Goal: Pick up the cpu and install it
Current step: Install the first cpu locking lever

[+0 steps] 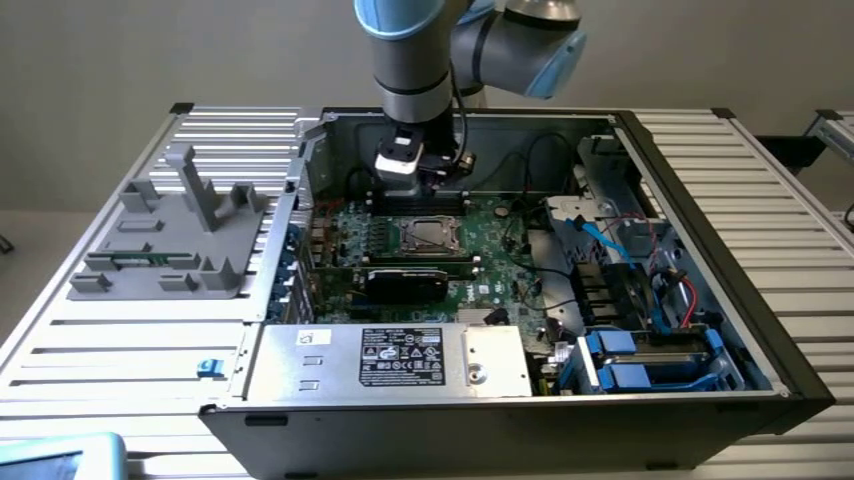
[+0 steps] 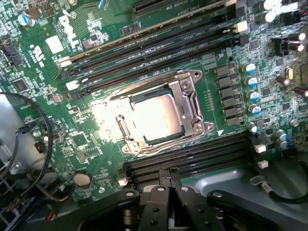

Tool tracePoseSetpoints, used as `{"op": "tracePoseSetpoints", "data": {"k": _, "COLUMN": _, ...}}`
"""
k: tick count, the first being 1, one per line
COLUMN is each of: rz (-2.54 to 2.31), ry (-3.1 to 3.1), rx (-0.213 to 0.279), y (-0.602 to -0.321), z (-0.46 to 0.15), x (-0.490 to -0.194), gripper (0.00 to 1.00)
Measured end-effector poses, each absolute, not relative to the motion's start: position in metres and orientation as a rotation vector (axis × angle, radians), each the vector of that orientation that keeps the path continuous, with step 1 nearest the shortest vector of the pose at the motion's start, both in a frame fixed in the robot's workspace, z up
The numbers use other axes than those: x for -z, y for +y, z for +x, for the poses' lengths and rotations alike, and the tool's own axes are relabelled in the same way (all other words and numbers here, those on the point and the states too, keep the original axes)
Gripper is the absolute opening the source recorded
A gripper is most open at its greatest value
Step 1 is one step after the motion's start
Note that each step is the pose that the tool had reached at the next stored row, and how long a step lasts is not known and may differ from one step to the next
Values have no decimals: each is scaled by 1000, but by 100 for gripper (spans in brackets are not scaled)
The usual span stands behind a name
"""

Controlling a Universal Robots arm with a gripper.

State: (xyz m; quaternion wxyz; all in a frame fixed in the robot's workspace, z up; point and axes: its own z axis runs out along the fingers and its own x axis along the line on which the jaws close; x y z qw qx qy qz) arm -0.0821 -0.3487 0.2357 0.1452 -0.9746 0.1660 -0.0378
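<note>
From the exterior view I have the arm reaching down into the open computer case (image 1: 747,330), with the gripper (image 1: 424,186) hanging above the motherboard (image 1: 514,262), just behind the CPU socket (image 1: 427,235). In the wrist view the gripper (image 2: 168,179) has its two fingers pressed together with nothing between them — closed and empty. The cpu (image 2: 156,118) sits flat inside the socket's metal frame (image 2: 192,103), its silver top catching a hard glare that washes out any markings.

Room around the socket is tight: dark memory slots (image 2: 159,45) run along one side of the frame and a second bank (image 2: 192,161) along the other, nearest the fingers. A row of capacitors (image 2: 251,94) stands near one end of the frame. A loose black cable (image 2: 45,132) loops at the board's edge, near the coin cell (image 2: 82,179).

In the exterior view the black graphics card (image 1: 407,283) lies just in front of the socket, and the power supply (image 1: 400,360) fills the near wall. Outside the case, a grey fixture (image 1: 180,240) stands on the slatted table (image 1: 120,350) at the exterior view's left. I can't tell whether the socket's frame is latched.
</note>
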Motion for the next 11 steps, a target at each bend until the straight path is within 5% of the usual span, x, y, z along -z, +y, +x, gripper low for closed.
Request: {"op": "tracePoseSetpoints", "data": {"k": 11, "rz": -2955, "ry": 475, "rx": 98, "y": -349, "z": -82, "x": -241, "gripper": 11}}
